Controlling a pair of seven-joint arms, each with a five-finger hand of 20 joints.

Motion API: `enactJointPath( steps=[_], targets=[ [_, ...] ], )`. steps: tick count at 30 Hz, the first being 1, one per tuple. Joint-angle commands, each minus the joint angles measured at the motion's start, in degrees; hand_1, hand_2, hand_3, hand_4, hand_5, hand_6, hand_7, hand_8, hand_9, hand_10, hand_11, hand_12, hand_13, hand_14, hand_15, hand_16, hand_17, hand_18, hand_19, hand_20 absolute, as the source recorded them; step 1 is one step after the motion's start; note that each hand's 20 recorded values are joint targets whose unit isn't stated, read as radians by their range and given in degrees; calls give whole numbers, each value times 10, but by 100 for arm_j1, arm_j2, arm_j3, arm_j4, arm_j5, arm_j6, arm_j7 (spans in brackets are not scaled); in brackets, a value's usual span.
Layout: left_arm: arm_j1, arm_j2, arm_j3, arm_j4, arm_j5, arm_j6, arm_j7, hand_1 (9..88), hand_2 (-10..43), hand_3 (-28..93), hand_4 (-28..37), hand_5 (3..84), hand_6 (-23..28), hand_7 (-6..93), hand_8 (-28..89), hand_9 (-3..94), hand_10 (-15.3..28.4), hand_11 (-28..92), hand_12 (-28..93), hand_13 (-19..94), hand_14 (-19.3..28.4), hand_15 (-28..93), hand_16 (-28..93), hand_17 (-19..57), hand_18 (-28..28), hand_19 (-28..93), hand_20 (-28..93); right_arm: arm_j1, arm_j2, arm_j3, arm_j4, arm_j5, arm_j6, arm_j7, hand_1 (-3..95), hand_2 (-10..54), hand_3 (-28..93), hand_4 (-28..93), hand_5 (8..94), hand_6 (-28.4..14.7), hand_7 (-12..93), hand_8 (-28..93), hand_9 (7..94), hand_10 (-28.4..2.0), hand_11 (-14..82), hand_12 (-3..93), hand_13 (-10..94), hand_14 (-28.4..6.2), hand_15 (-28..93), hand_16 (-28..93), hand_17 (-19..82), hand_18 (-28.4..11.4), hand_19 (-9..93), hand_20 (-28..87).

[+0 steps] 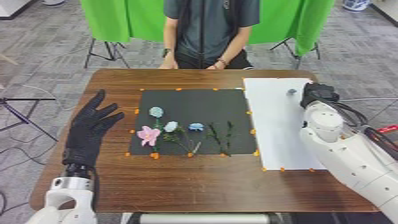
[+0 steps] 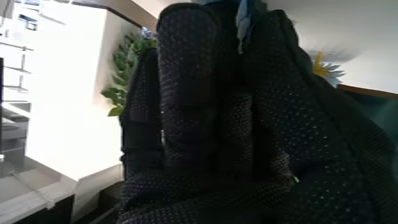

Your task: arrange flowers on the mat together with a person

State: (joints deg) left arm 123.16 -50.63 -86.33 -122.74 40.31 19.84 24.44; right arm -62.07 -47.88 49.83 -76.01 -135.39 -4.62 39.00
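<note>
Flowers [image 1: 171,126] across near half of black mat [image 1: 200,100]; small bloom [image 1: 291,92] at far end of white sheet [image 1: 277,127], beside my right hand [image 1: 320,93], can't tell if gripping. My left hand [image 1: 87,131] relaxed, surface's [image 1: 169,187] left edge. Probably: pinch stem, spare petals, lift clear, lay on mat without nudging others.

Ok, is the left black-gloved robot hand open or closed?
Open: the left robot hand has its fingers extended and spread, with nothing held between them, over the left side of the brown wooden table.
</note>
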Motion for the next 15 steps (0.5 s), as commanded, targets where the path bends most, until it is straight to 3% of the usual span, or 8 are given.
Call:
enactJointPath(
  steps=[1,7,15],
  targets=[
    [138,39,-60,-35,-44,63,83,229,44,805,-283,333,32,107,-94,368,171,206,82,300,258,416,-66,-79,237,478,149,67,99,-244,-241,67,634,-52,629,-95,630,-283,833,52,244,7,930,-36,84,337,828,19,379,386,291,-113,693,268],
    [248,113,-100,-99,-106,154,200,230,44,804,-283,333,33,107,-94,368,172,205,81,300,258,415,-66,-79,237,477,149,421,200,-585,-1148,286,1260,-581,627,-95,649,-283,837,44,240,12,933,-40,85,339,835,15,380,391,296,-114,700,265],
    [274,91,-124,-121,-90,169,194,231,45,803,-283,333,32,106,-95,367,171,205,82,300,258,416,-66,-79,236,477,149,619,-168,-1160,-2073,341,1258,-1393,627,-95,652,-283,841,42,233,18,934,-41,84,342,836,11,384,392,294,-117,705,264]
  ],
)
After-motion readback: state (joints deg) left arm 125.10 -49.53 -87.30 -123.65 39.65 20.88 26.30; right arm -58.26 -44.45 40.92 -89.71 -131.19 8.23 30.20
